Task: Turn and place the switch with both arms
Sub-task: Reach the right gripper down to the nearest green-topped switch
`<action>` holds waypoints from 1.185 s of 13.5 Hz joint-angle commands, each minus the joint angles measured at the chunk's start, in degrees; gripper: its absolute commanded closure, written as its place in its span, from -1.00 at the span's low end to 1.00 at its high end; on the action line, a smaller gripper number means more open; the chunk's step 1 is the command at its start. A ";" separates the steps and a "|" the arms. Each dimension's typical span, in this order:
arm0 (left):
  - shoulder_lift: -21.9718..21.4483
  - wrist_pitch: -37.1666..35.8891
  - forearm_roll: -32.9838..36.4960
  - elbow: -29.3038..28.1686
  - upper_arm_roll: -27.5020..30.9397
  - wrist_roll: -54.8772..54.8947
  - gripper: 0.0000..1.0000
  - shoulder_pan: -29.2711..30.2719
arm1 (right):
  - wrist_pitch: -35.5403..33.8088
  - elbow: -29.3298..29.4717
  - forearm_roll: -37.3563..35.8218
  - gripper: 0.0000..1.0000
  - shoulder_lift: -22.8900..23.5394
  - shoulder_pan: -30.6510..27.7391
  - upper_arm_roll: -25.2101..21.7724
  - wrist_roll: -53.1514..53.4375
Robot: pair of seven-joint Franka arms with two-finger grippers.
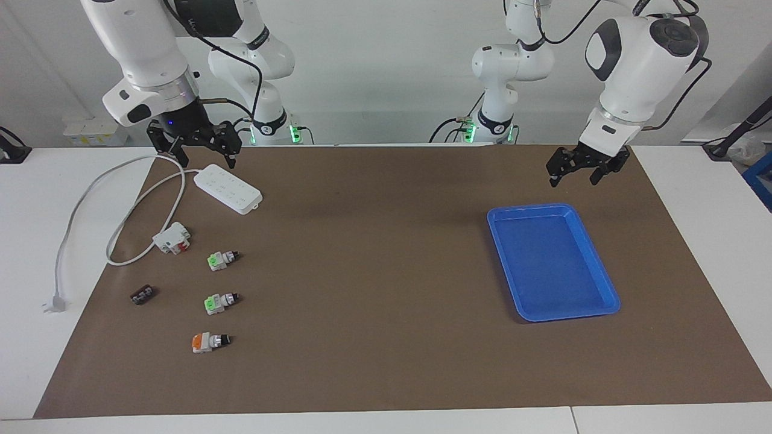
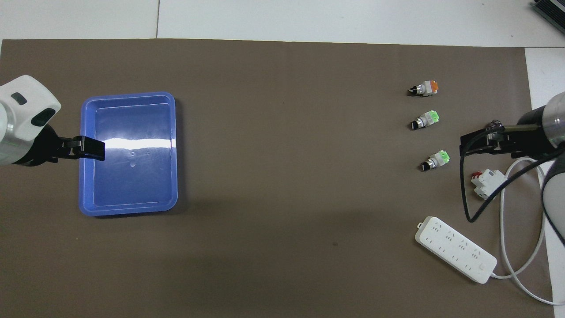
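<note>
While both arms hang above the table, the scene reads as follows.

Facing view, surface: a brown paper mat (image 1: 386, 337) covers a white table (image 1: 36, 271) before a pale wall.
Facing view, right gripper (image 1: 206, 158): black, raised beside the nearer green-ended switch, fingers spread wide, holding nothing.
Facing view, left gripper (image 1: 574, 176): black, raised over the shallow blue plastic tray (image 1: 603, 265), fingers spread wide, holding nothing.
Facing view, switches: two green-ended rotary switches lie at the right arm's end, one (image 1: 222, 260) nearer the robots than the other (image 1: 220, 302); an orange-ended switch (image 1: 209, 342) lies farthest out.
Facing view, other parts: a white-and-red block (image 1: 172, 238) and a small dark block (image 1: 143, 295) lie near a looping white cable (image 1: 78, 211).

Overhead view, surface: same matte mat (image 2: 282, 132); glare streaks the glossy rectangular tray (image 2: 128, 210).
Overhead view, arms: left gripper (image 2: 90, 148) covers the tray's rim; right gripper (image 2: 474, 145) hangs beside the nearer green switch (image 2: 435, 160).
Overhead view, shapes: green switch (image 2: 424, 120), orange switch (image 2: 423, 88), block (image 2: 487, 182), flat strip (image 2: 454, 248).
</note>
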 commanded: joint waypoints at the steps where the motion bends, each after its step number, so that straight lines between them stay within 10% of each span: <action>1: -1.41 0.65 0.83 -1.37 -0.53 -0.55 -1.00 0.75 | -0.14 -1.20 -0.87 -1.00 -1.21 -0.68 0.20 -0.85; 7: -1.41 0.65 0.83 -1.37 -0.53 -0.55 -1.00 0.75 | 0.39 -1.55 -0.87 -1.00 -1.56 -1.30 0.02 -3.39; 16: -1.41 0.65 0.83 -1.37 -0.53 -0.55 -1.00 0.75 | 5.65 -9.81 -0.87 -1.00 -4.81 -3.75 0.02 -45.62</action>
